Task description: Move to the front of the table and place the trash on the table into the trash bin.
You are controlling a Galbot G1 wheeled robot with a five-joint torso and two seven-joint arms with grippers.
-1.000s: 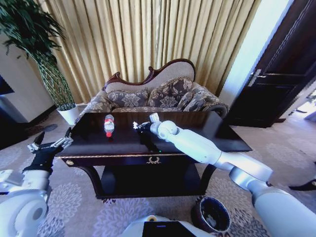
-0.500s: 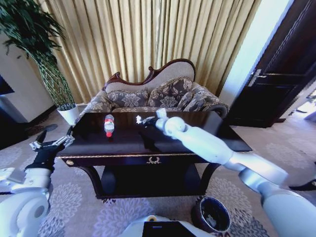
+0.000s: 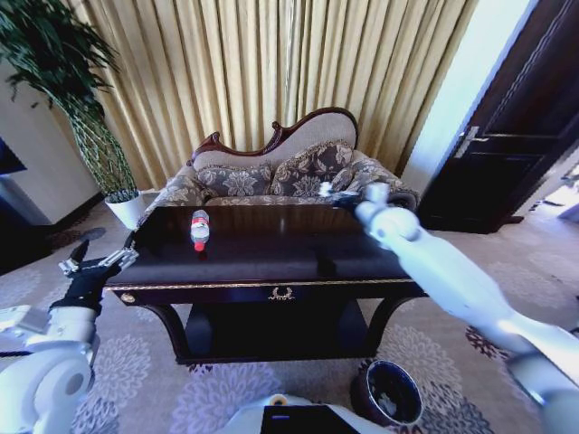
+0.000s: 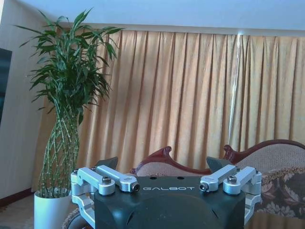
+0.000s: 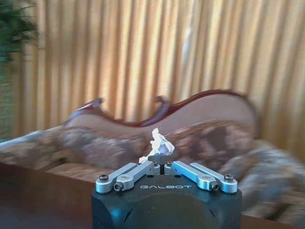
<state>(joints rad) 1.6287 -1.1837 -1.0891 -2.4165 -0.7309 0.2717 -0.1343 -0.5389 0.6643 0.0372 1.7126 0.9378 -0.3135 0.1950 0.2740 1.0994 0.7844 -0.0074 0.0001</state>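
A: Trash, head view: we are logging the bottle lying on the table, the trash bin standing on the floor by its right front leg.

B: Right gripper is hanging above the table's far edge.

A: Left wrist view: we are seeing the left gripper with fingers spread wide, gripping nothing.

B: Right wrist view: fingers are pinching a white paper wad.

Gold curtains behind patterned sofa; floral carpet.

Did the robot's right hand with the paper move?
Yes. The right gripper, shut on a paper wad, has swung to the robot's right and up, away from the bottle, which lies where it was on the table.
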